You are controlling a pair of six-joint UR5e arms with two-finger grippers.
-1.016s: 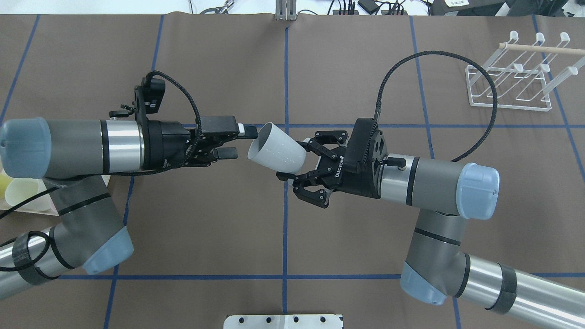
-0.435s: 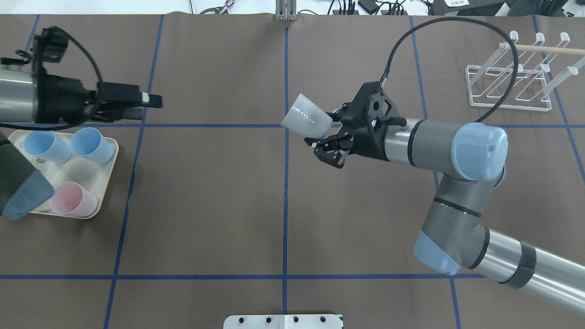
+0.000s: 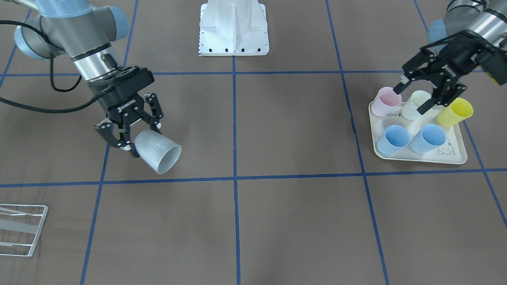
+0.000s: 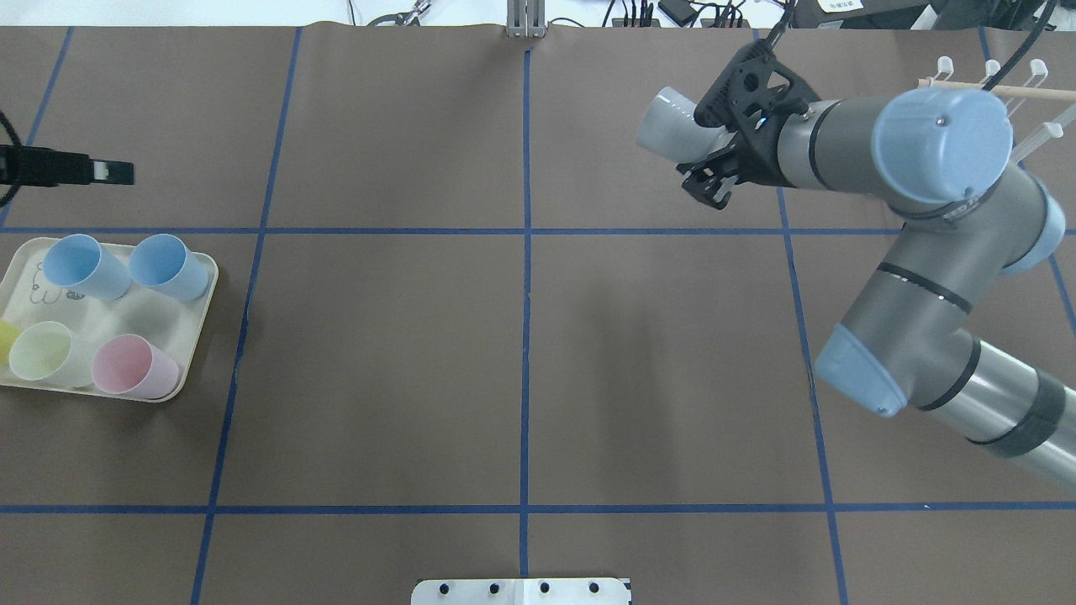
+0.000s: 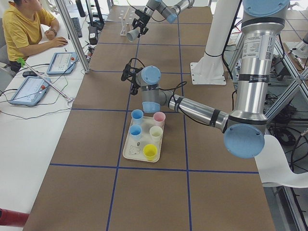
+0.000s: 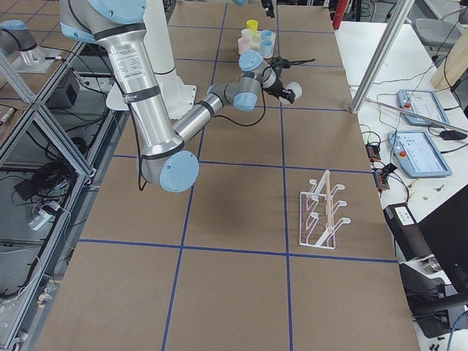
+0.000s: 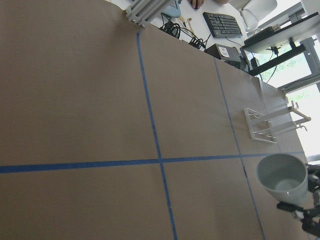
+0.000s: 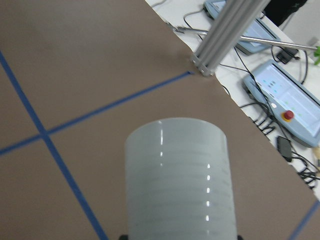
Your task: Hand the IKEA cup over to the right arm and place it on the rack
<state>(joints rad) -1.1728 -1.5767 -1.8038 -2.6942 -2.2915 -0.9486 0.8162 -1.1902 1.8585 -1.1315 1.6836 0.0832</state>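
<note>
My right gripper (image 4: 704, 158) is shut on a pale grey IKEA cup (image 4: 666, 128) and holds it on its side in the air, its mouth pointing away from the arm. The cup also shows in the front view (image 3: 158, 152), the left wrist view (image 7: 283, 177) and the right wrist view (image 8: 177, 175). The white wire rack (image 4: 1032, 80) stands at the far right, mostly hidden behind my right arm, and shows whole in the right side view (image 6: 325, 212). My left gripper (image 3: 414, 95) is open and empty above the cups on the cream tray (image 3: 420, 159).
The cream tray (image 4: 195, 277) at the left holds two blue cups (image 4: 84, 267), a pink cup (image 4: 133, 368), a pale green cup (image 4: 42, 353) and a yellow cup (image 3: 455, 111). Blue tape lines cross the brown table. A person sits at the far side (image 5: 26, 29).
My left gripper has drawn away from the cup and back to the left, over the tray. My right arm has carried the cup to the far right, toward the rack.
</note>
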